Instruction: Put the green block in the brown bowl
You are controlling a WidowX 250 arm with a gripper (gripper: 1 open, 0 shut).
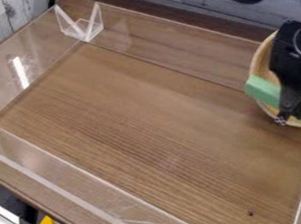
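Under tool (pixel 294 113), green block (pixel 267 93), brown bowl (pixel 260 61)

The brown bowl (pixel 261 65) sits at the far right edge of the wooden table, close against the clear wall there. Only a curved slice of its light tan rim shows; the rest is hidden behind the dark arm. The green block (pixel 263 91) is bright green and appears as a strip along the bowl's near-left side, with a further green patch showing lower right near the table's right edge. Whether the block rests inside the bowl or on its rim cannot be told.
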